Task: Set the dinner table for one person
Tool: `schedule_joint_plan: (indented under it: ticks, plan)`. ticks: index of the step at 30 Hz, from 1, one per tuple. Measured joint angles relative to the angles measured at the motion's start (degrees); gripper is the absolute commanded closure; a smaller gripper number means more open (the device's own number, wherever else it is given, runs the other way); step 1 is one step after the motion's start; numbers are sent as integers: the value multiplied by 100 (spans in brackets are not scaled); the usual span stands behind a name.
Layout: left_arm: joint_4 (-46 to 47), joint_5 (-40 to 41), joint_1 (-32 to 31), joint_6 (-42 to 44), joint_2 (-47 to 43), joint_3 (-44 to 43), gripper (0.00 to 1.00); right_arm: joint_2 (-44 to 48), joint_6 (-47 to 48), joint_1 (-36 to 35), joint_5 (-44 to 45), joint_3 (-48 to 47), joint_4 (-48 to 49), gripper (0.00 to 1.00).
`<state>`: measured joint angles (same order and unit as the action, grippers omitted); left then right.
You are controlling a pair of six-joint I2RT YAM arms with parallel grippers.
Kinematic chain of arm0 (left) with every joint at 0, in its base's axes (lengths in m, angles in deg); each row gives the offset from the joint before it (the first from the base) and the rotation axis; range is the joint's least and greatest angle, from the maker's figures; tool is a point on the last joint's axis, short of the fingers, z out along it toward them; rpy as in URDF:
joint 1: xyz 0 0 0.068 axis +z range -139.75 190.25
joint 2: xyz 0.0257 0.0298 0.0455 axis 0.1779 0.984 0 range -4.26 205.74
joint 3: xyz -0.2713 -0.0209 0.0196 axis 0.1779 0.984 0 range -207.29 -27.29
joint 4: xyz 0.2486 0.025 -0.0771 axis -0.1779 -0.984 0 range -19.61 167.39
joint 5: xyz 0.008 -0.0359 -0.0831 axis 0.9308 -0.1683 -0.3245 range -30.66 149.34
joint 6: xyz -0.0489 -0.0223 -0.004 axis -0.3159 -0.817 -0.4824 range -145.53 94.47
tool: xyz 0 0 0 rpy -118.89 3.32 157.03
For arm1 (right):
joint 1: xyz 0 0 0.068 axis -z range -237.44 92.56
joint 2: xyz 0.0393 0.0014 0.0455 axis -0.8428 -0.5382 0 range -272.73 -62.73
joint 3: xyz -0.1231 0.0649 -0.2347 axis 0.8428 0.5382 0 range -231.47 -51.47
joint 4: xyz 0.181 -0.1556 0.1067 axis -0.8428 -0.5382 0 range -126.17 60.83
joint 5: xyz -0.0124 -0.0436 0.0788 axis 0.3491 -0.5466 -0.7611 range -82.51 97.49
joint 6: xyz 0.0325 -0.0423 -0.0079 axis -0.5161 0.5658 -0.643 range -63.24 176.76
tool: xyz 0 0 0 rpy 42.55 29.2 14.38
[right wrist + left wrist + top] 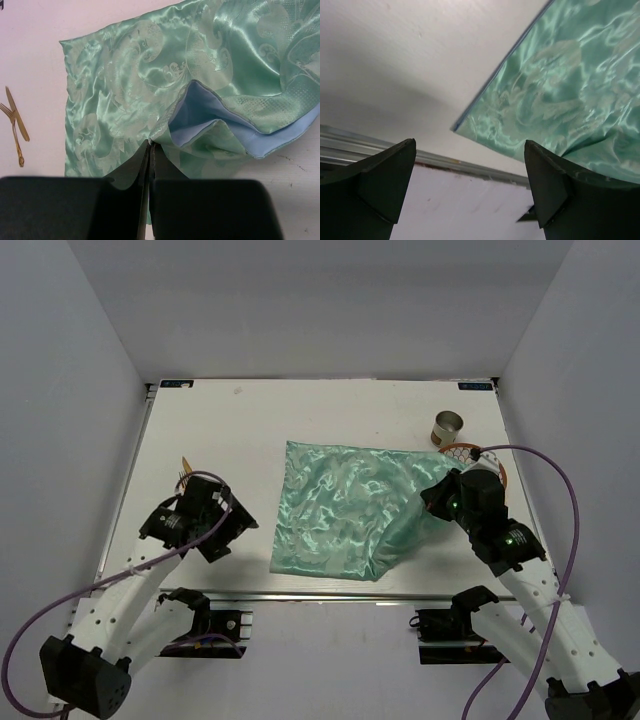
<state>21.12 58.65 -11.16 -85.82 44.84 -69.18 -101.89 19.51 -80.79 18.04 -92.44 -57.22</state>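
Observation:
The dinner table [220, 430] is a white tabletop with a metal rail [330, 595] along its near edge. A shiny mint-green patterned cloth [340, 505] lies in its middle, with its right side lifted and folded so the pale blue underside [210, 112] shows. My right gripper [434, 502] is shut on that raised fold of the cloth [125, 75], and its tips [151, 145] pinch the edge. My left gripper [228, 530] is open and empty at the front left. In the left wrist view it [470, 170] hangs over the rail [445, 160], short of the cloth's near corner [560, 85].
A metal cup [447, 426] stands at the back right. An orange-rimmed plate [484, 455] sits partly under my right arm. A gold fork and knife [15, 125] lie left of the cloth, and their tips [184, 468] show beyond my left arm. White walls surround the table.

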Motion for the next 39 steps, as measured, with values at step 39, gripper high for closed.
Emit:
schedule_joint_plan:
  ticks: [39]
  plan:
    - [970, 1119, -2785, -3093, 1810, 525, 20, 350, 46, 2, 83, 92, -68, 100]
